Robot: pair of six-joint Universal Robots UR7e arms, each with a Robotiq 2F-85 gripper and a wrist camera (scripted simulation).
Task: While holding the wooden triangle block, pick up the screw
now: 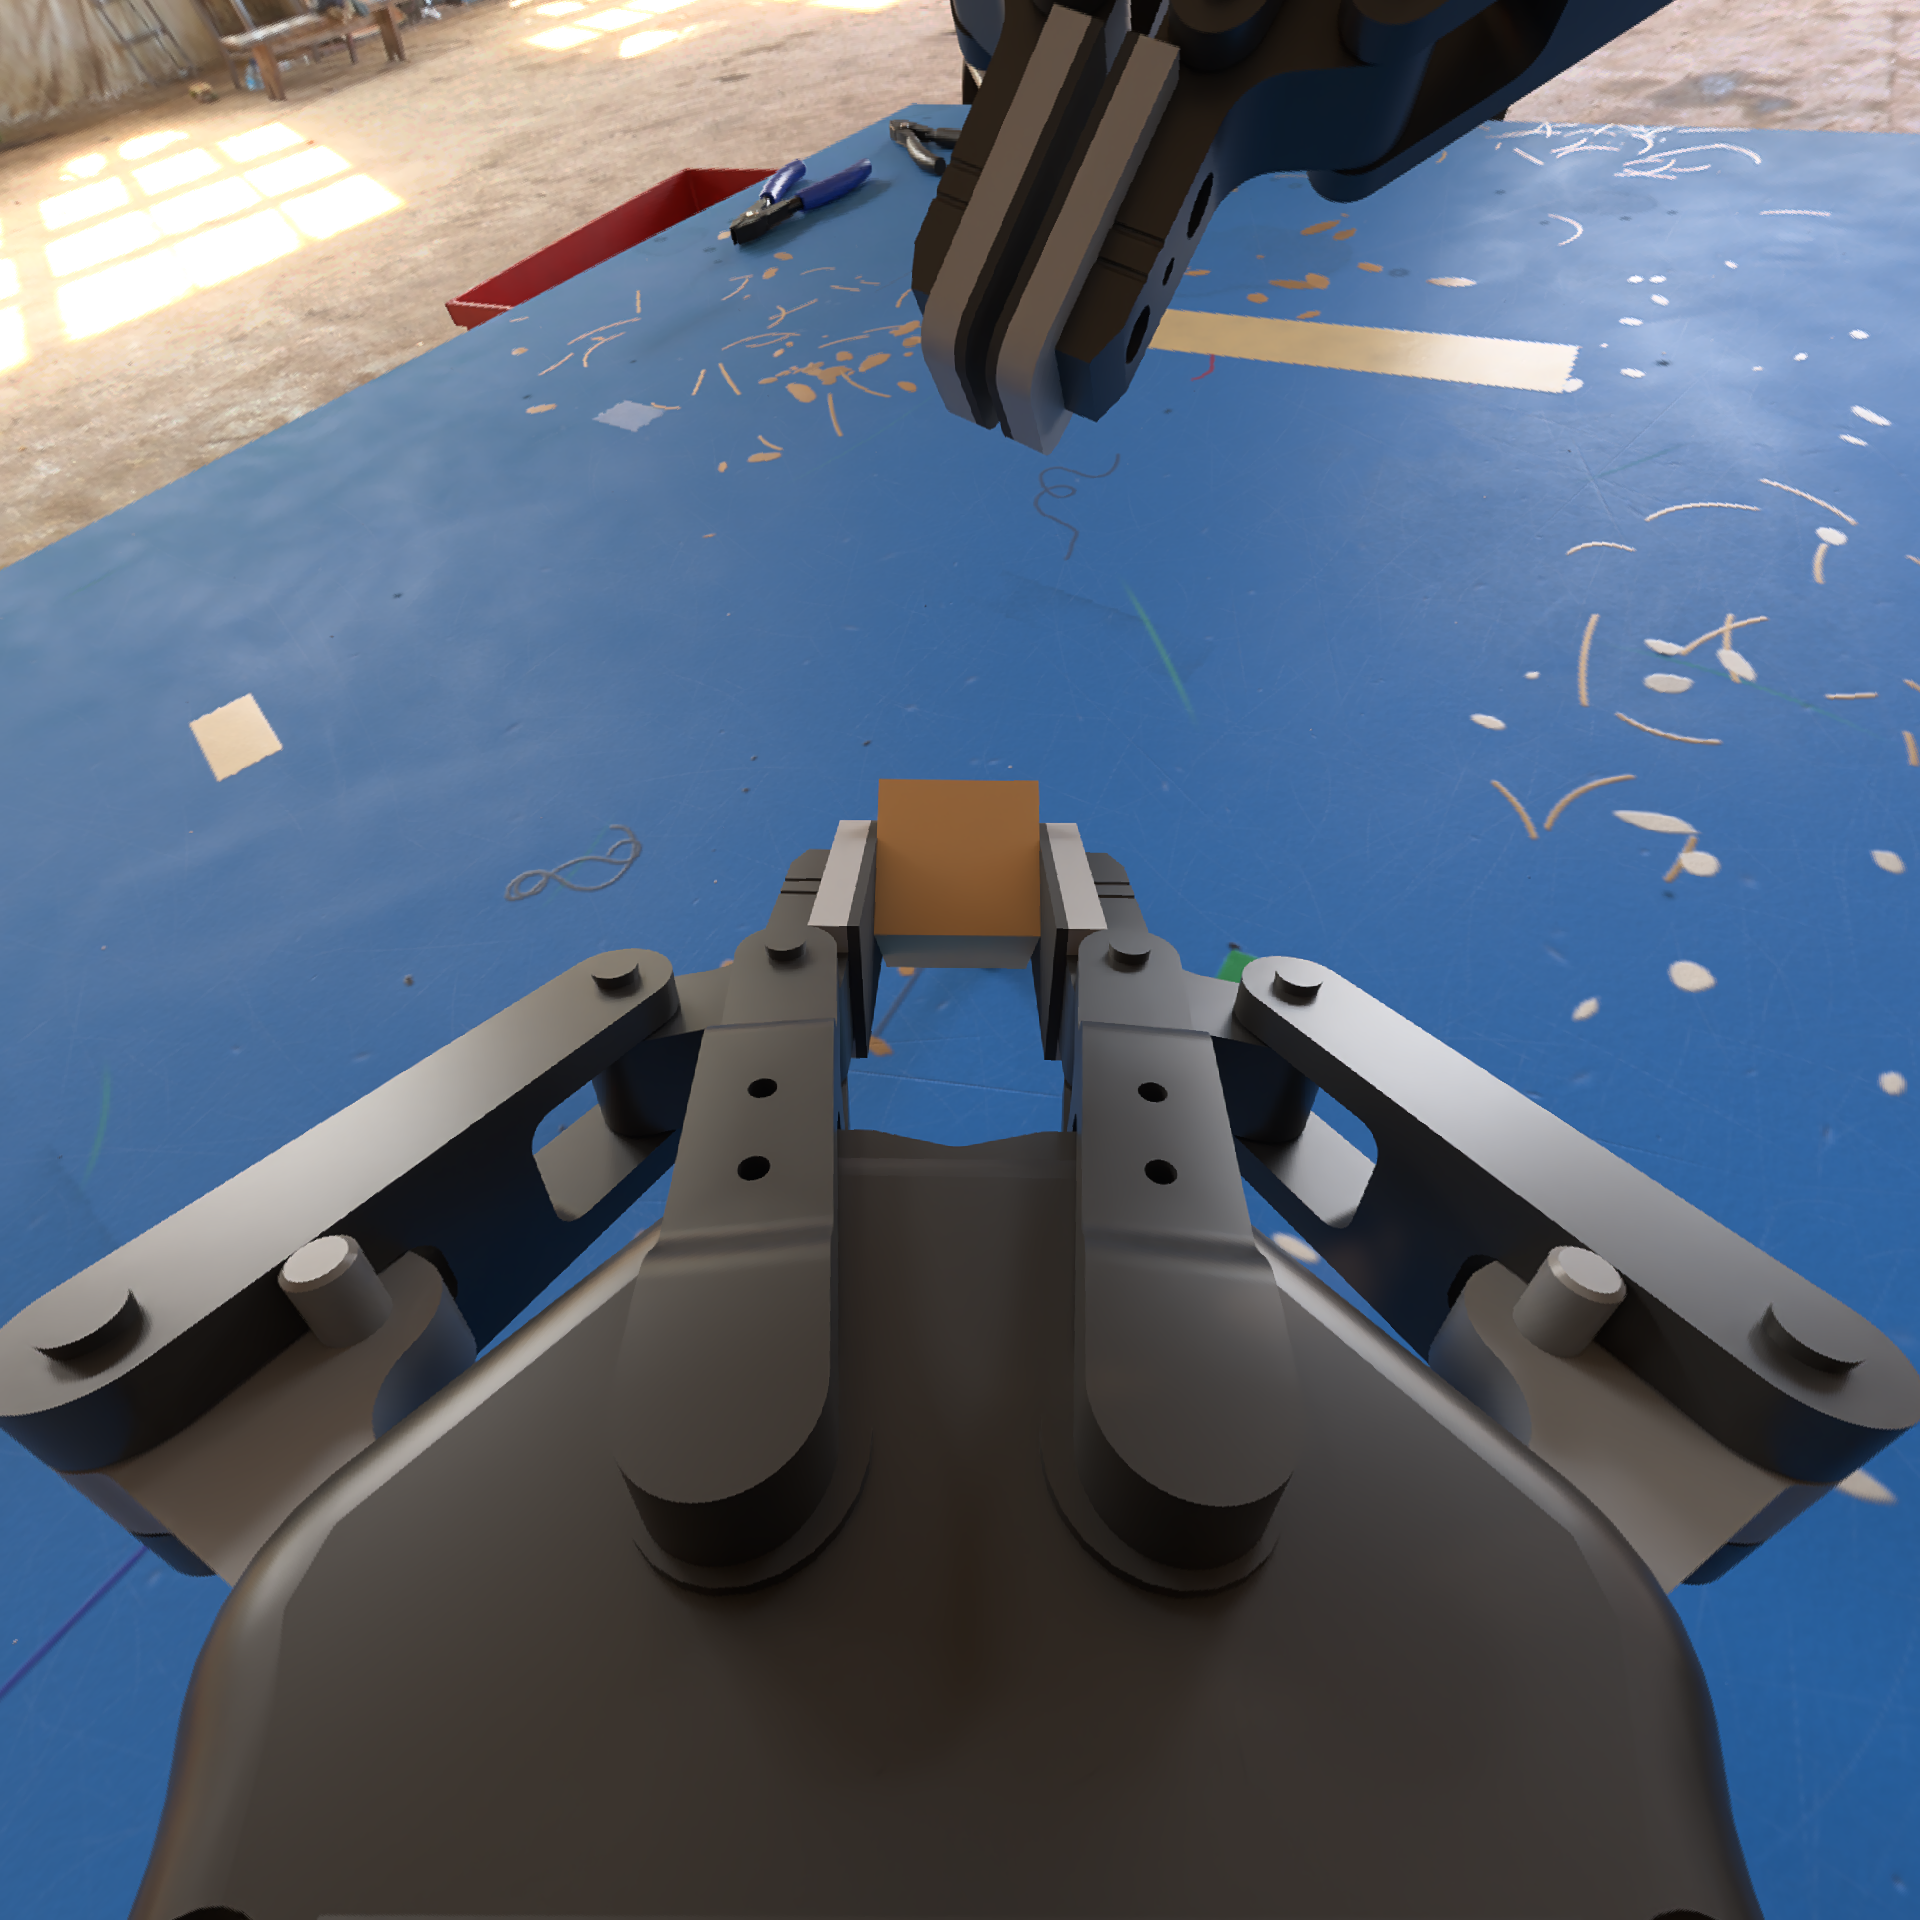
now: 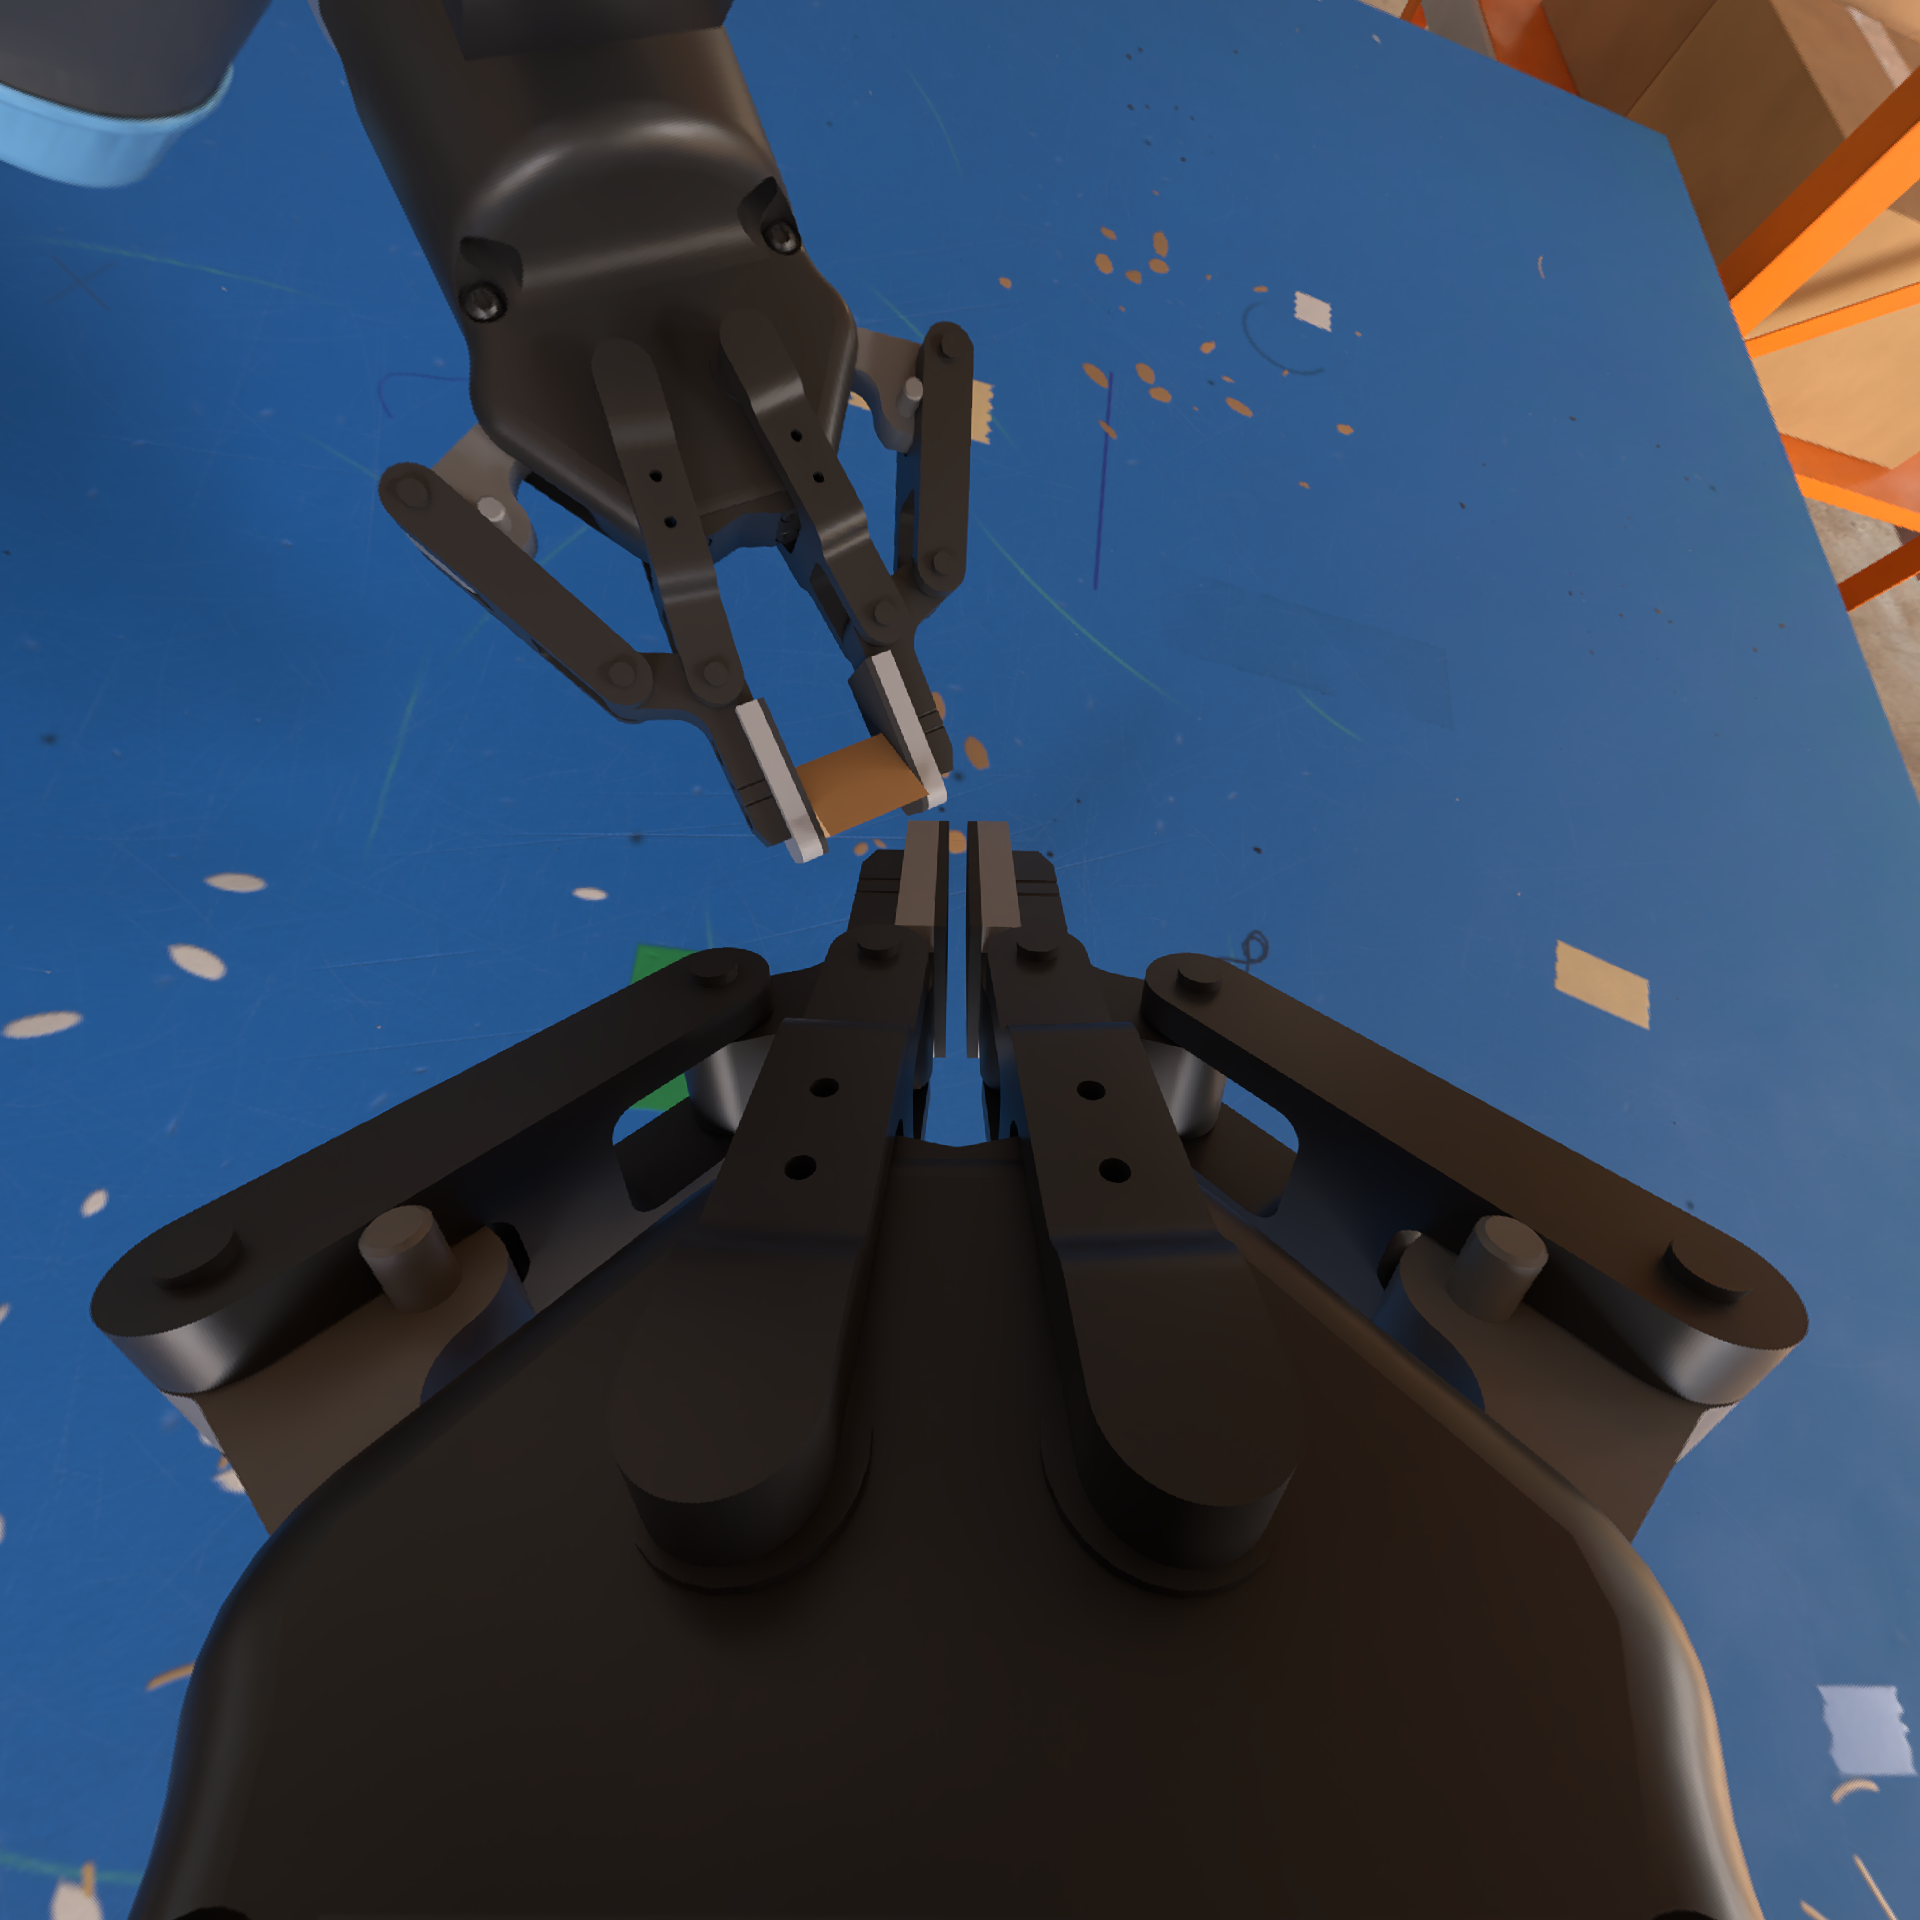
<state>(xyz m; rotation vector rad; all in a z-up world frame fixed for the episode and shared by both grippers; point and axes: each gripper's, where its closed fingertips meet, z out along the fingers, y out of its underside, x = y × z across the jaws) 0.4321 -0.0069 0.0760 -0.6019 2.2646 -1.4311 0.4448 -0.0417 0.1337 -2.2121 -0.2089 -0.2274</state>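
My left gripper [image 1: 958, 831] is shut on the wooden triangle block [image 1: 956, 868], an orange-brown piece held between both pads above the blue table [image 1: 468, 644]. In the right wrist view the left gripper [image 2: 868, 805] with the block [image 2: 860, 787] is just ahead and to the left of my right gripper [image 2: 958, 862]. The right gripper's pads are closed to a thin slit and nothing shows between them. In the left wrist view the right gripper [image 1: 1023, 421] hangs above the table, ahead of the block. No screw is visible in either view.
A red bin [image 1: 613, 244] sits at the table's far left edge, with blue-handled pliers [image 1: 805, 197] and another pair of pliers [image 1: 920, 140] near it. A tape strip [image 1: 1371, 348] and wood shavings lie on the table. A green patch [image 2: 660, 966] lies under my right gripper. An orange rack [image 2: 1829, 312] stands beyond the table.
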